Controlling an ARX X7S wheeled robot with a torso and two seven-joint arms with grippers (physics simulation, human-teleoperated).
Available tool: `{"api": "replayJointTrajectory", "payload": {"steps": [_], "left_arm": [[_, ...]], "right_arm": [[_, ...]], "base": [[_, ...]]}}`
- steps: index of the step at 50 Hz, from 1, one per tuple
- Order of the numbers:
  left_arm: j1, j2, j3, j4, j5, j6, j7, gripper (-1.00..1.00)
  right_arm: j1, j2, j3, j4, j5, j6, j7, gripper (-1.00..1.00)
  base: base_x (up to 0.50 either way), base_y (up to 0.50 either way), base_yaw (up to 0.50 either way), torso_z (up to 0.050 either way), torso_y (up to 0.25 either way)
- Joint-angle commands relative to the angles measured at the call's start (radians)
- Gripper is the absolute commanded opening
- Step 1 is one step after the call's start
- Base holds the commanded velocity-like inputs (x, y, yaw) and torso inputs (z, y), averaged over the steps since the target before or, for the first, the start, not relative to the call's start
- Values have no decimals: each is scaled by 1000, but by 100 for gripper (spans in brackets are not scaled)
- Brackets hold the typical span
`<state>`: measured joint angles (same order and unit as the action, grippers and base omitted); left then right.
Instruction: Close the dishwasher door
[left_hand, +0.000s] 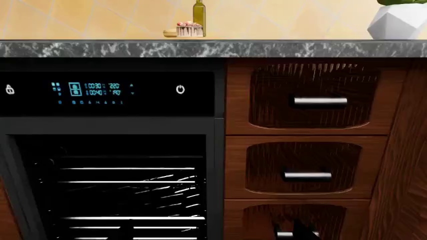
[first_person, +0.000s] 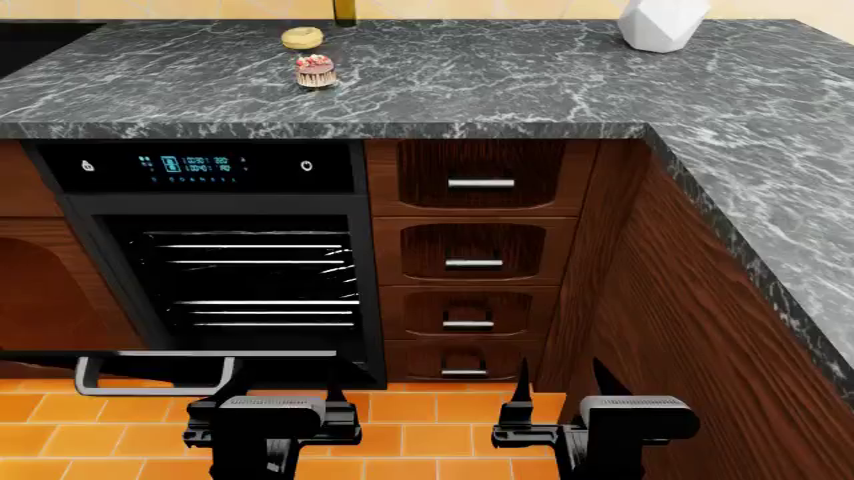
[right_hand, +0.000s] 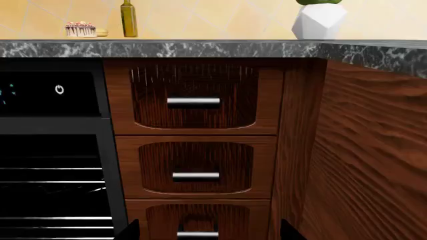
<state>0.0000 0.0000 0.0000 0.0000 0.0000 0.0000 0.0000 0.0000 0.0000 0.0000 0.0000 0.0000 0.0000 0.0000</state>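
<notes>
Dishwasher door (first_person: 174, 353) lies swung fully down, seen edge-on in the head view, its grey bar handle (first_person: 150, 378) hanging toward the orange tiled floor (first_person: 427, 420), racks (first_person: 254, 280) exposed above. Left gripper (first_person: 284, 385) sits just beside the door's front edge, right gripper (first_person: 561, 385) before the wooden drawers (first_person: 478, 262); both have fingers apart, holding nothing. Lifting off-centre could let the glossy panel slip and drop back, I judge. Marble table (first_person: 467, 90) carries a cupcake (first_person: 315, 70), a doughnut (first_person: 302, 38) and a white vase (first_person: 661, 22).
</notes>
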Motion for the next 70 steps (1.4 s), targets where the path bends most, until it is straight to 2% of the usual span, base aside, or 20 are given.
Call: {"api": "replayJointTrajectory", "payload": {"steps": [1,13,70], "left_arm": [[-2,-16,18,-3,-13,-1,-21,100],[-5,-50,66,-9,-23,5,-72,100],[-9,-116,147,-8,-80,0,-146,100]], "right_arm": [[1,15,-20,1,15,3,21,100],[-5,49,-61,-6,42,4,65,100],[10,113,-141,4,92,23,162,100]], "base": [[0,0,0,0,0],[0,0,0,-3,0],[0,0,0,-50,0]]}}
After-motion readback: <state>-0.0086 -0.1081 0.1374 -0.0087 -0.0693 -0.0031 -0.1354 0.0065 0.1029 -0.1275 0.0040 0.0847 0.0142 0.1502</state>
